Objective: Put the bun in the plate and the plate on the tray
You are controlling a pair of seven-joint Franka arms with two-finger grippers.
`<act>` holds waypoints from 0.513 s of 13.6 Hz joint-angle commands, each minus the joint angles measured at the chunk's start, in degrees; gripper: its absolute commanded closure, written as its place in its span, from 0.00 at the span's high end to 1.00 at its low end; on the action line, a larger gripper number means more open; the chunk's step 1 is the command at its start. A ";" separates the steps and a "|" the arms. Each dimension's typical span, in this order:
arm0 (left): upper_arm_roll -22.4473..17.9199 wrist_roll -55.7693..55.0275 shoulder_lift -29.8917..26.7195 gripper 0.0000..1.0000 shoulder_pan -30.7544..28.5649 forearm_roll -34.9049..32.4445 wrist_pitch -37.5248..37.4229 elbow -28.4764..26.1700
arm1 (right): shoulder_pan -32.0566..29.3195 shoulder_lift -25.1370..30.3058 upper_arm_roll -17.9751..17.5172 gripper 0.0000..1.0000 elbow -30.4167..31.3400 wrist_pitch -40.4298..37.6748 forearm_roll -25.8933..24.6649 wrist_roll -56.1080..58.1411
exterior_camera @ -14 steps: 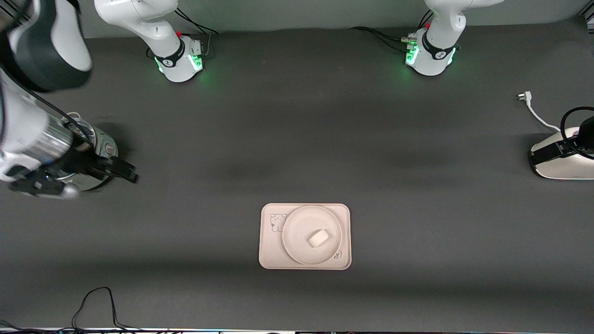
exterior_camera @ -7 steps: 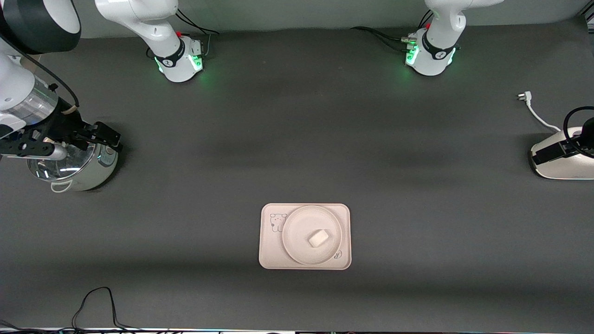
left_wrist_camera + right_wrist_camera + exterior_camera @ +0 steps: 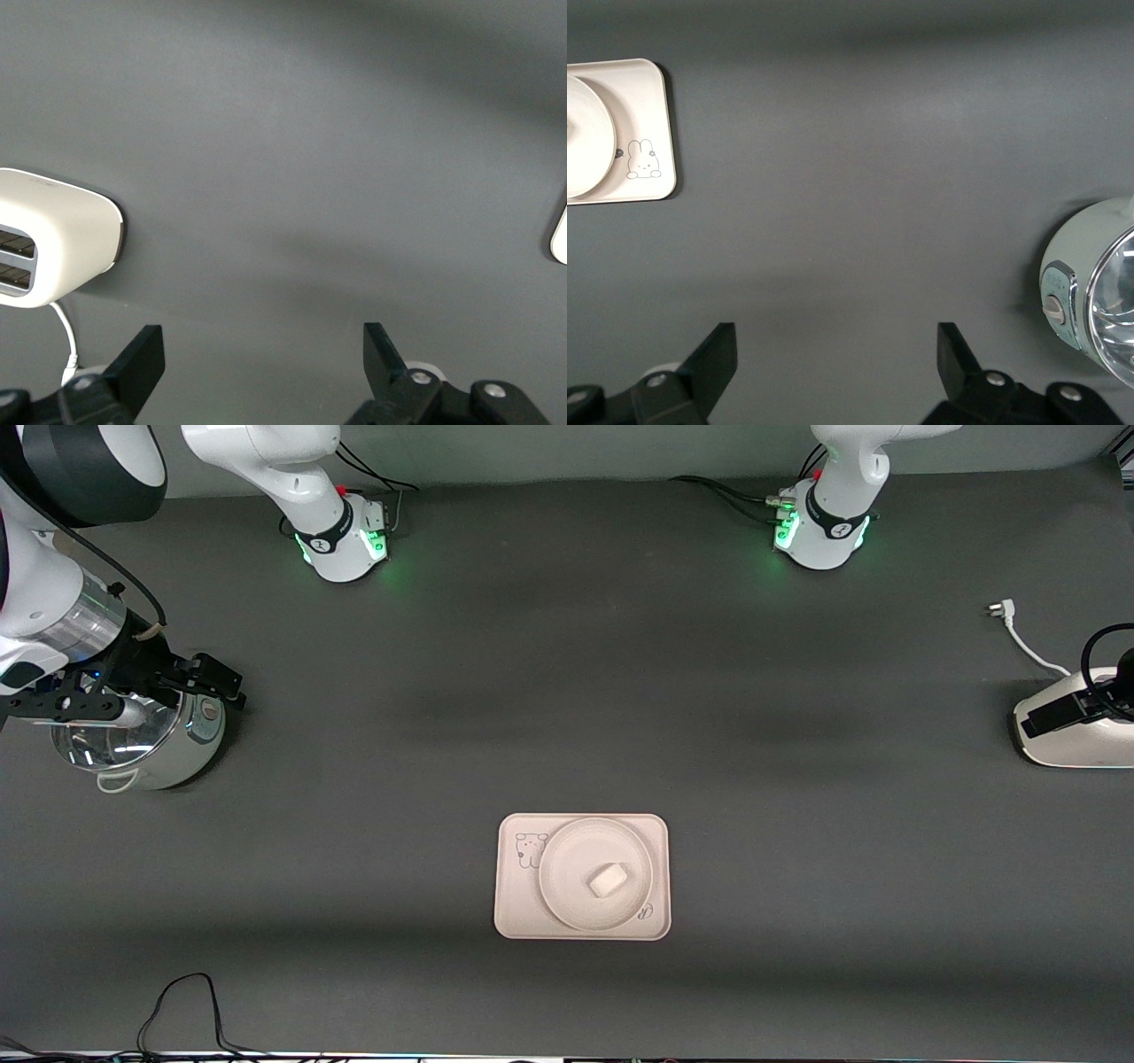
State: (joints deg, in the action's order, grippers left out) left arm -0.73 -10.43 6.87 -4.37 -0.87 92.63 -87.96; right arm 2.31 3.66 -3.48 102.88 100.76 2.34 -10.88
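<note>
The bun (image 3: 608, 880) lies in the middle of the round cream plate (image 3: 567, 850). The plate sits on the cream tray (image 3: 518, 903) near the front middle of the table. The tray (image 3: 651, 106) with its rabbit drawing and the plate's edge (image 3: 585, 133) also show in the right wrist view. My right gripper (image 3: 142, 695) is open and empty over a metal pot at the right arm's end, well away from the tray. My left gripper (image 3: 261, 345) is open and empty over bare table by a toaster at the left arm's end.
A steel pot (image 3: 142, 757) with a pale green body stands at the right arm's end and shows in the right wrist view (image 3: 1090, 301). A white toaster (image 3: 1076, 740) with its plug lead (image 3: 1019, 638) stands at the left arm's end. A black cable (image 3: 186, 1001) lies at the front edge.
My right gripper has moved farther from the front camera, to a place over the pot, then shifted slightly. The left gripper, bun, plate and tray have hardly moved.
</note>
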 commanded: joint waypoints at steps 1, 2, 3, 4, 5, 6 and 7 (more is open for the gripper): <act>-0.06 0.67 -0.72 1.00 -0.11 0.34 -1.40 0.33 | -0.29 1.00 -0.91 1.00 0.75 -0.56 -1.38 -0.02; -0.06 0.67 -0.72 1.00 -0.11 0.34 -1.40 0.42 | -0.28 1.17 -0.83 1.00 0.75 -0.74 -1.38 0.33; 0.02 0.67 -0.72 1.00 -0.11 0.34 -1.31 0.51 | -0.11 1.34 -0.91 1.00 0.66 -1.26 -1.38 0.42; 0.03 0.76 -0.72 1.00 -0.11 0.34 -1.40 0.77 | -0.11 1.52 -0.83 1.00 0.57 -1.79 -1.38 0.42; 0.03 0.76 -0.72 1.00 -0.11 0.25 -1.40 0.86 | -0.11 1.70 -0.48 1.00 0.57 -1.97 -1.38 0.51; 0.03 0.76 -0.72 1.00 -0.11 0.34 -1.23 0.86 | -0.11 2.22 -0.30 1.00 0.75 -2.58 -1.38 0.51; 0.03 0.76 -0.72 1.00 -0.11 0.34 -1.05 0.95 | -0.11 2.49 -0.30 1.00 0.83 -3.28 -1.38 0.51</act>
